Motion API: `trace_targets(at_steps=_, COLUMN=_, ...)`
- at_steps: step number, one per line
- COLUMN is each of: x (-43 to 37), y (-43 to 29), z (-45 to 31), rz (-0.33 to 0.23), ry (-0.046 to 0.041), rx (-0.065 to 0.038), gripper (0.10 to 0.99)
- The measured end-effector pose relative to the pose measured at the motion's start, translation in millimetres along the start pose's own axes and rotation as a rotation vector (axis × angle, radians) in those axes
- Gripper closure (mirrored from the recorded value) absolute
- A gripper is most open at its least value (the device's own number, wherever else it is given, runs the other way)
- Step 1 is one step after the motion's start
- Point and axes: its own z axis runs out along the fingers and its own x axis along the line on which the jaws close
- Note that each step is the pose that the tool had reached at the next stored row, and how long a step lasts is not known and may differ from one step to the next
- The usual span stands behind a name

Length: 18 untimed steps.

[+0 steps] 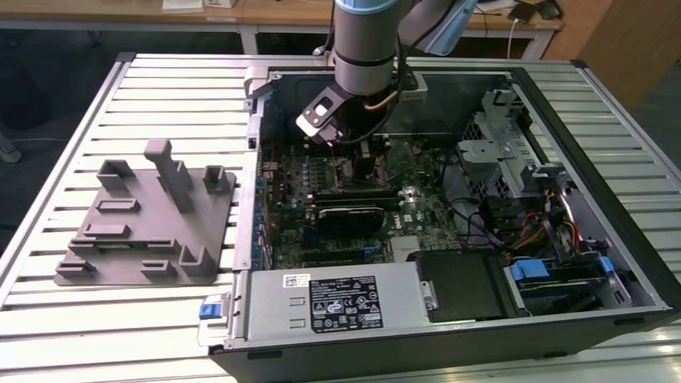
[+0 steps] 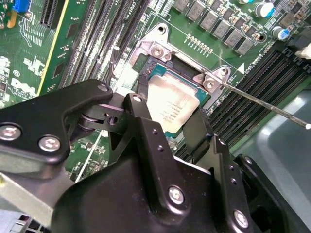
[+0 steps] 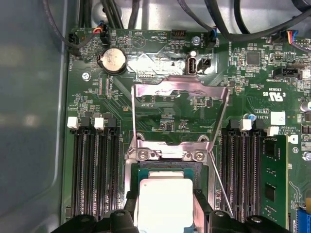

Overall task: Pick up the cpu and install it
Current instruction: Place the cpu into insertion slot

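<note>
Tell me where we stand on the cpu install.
Done: the cpu is picked up and brought to the motherboard socket. In hand: the claw straddles it right at the socket; I can't tell whether it's fully seated. Left: the metal load plate is flipped open and its lever is unlatched.

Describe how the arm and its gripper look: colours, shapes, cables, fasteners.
The arm is a grey metal tube with pale blue joint caps. A black cable loops at its wrist beside a silver-and-black box. In the second wrist view the gripper is matte black, built of angular linkage plates held with silver screws, narrowing to two slim fingers.
</note>
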Motion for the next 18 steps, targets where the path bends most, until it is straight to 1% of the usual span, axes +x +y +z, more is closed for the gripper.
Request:
trace_targets(at_steps=5, x=-1.1, y=0.0, z=0.2, rz=0.029, ry=-0.0010, rx=0.001, gripper=0.553)
trace_targets(at_steps=14, x=-1.3, y=2.1, z=0.4, rz=0.032, ry=-0.0012, rx=0.001, gripper=0.553)
trace_targets(at_steps=18, x=-1.3, y=2.1, z=1.6, rz=0.032, ry=-0.0013, rx=0.001, gripper=0.553)
